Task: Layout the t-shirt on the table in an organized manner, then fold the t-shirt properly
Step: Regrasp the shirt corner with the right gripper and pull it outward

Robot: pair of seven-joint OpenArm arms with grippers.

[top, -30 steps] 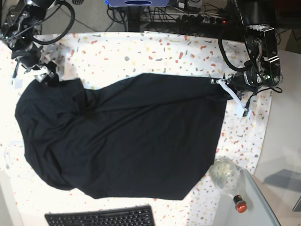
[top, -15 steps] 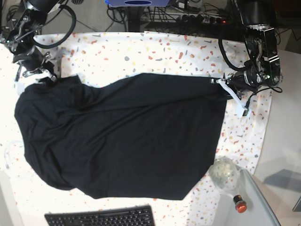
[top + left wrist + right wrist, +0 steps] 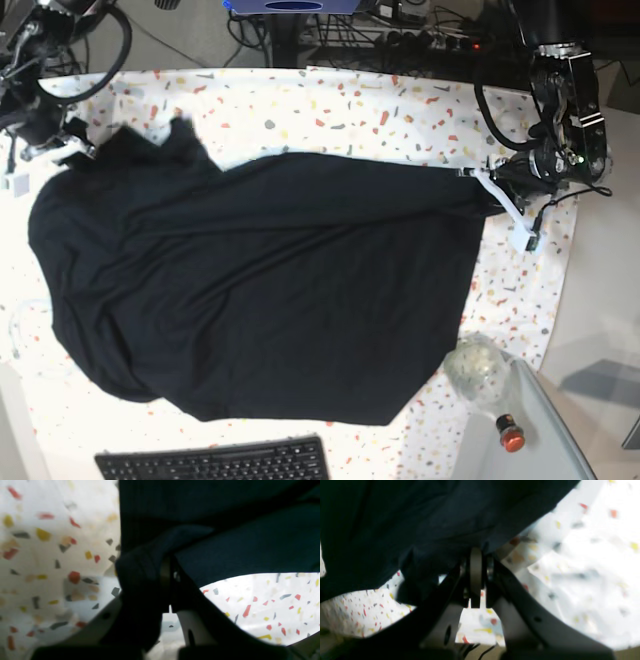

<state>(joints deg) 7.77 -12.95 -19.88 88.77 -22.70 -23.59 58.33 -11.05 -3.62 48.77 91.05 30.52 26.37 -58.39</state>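
Speckled white cloth with red, yellow and grey flecks covers the table (image 3: 330,110), and cables and dark equipment crowd the floor beyond its far edge. Spread over most of that surface lies the t-shirt (image 3: 270,290), black and rumpled, stretched between the two pincers

On the base view's left side, the right gripper (image 3: 62,150) sits at the shirt's far left corner. Its jaws are clenched on a bunch of the black fabric; the right wrist view shows the cloth gathered right at the closed tips (image 3: 476,555), with the rest of the shirt hanging away above and to the left of them and speckled table showing below and to the right. Just to the right of this pincer in the base view, a peak of fabric stands up from the table

On the base view's right side, the left gripper (image 3: 490,190) is clamped on the shirt's opposite edge. In the left wrist view a fold of dark cloth wraps over the closed tips (image 3: 166,567), the shirt running off above and to the right, bare table to the left and beneath

Near the front edge of the table, well apart from both pincers, lie a black keyboard (image 3: 215,462) and, further right, a clear crumpled bag (image 3: 478,368) beside a small red-capped object (image 3: 511,435)
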